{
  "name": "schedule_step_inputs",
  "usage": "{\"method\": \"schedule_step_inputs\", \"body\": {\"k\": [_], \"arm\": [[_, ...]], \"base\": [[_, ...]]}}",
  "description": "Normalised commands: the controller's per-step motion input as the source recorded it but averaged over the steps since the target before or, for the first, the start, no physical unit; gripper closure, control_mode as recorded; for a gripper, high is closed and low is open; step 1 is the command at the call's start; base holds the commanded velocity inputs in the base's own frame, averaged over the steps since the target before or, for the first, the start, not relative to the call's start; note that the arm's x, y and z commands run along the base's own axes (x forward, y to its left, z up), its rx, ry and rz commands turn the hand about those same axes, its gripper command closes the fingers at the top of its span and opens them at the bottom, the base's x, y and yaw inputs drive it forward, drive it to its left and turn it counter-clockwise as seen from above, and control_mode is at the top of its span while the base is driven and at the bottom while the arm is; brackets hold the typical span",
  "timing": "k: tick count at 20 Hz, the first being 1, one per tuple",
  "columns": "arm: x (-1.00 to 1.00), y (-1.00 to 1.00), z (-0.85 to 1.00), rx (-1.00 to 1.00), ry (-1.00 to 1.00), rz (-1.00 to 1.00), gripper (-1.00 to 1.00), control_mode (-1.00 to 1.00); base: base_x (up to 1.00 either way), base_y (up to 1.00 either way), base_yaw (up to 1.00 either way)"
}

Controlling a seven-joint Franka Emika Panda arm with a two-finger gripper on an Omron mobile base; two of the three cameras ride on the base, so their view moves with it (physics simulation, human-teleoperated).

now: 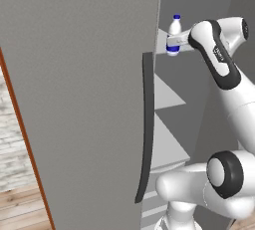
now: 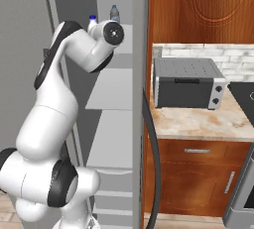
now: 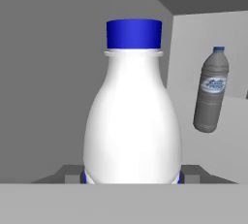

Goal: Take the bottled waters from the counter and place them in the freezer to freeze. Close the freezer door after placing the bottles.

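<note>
- The arm reaches up and forward into the open freezer [image 1: 199, 99], wrist level with the top shelf [image 1: 162, 42].
- The gripper [image 1: 174, 41] is clamped on the white bottle [image 1: 174, 32], low on its body, holding it upright at that shelf.
- White bottle: smooth, opaque, bulbous with a blue cap and blue band.
- Grey bottle [image 3: 211, 89]: translucent, ribbed, narrow neck, tilted slightly, standing further back on the shelf; its label's writing is too small to read.
- Freezer door [image 1: 74, 99]: flat matte grey, with a long dark handle [image 1: 145, 124].
</note>
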Motion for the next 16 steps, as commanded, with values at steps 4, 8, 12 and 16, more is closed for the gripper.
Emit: {"method": "schedule_step_inputs", "body": {"k": [4,8,12,16], "arm": [[0.16,0.0,0.06,0.0,0.0,0.03,1.0,-1.0],[0.15,0.07,0.04,0.0,0.0,0.04,1.0,-1.0],[0.25,0.0,0.0,0.0,0.0,0.02,1.0,-1.0],[0.27,0.03,0.0,0.0,0.0,0.04,1.0,-1.0]], "base": [[0.0,0.0,0.0],[0.0,0.0,0.0],[0.0,0.0,0.0],[0.0,0.0,0.0]]}}
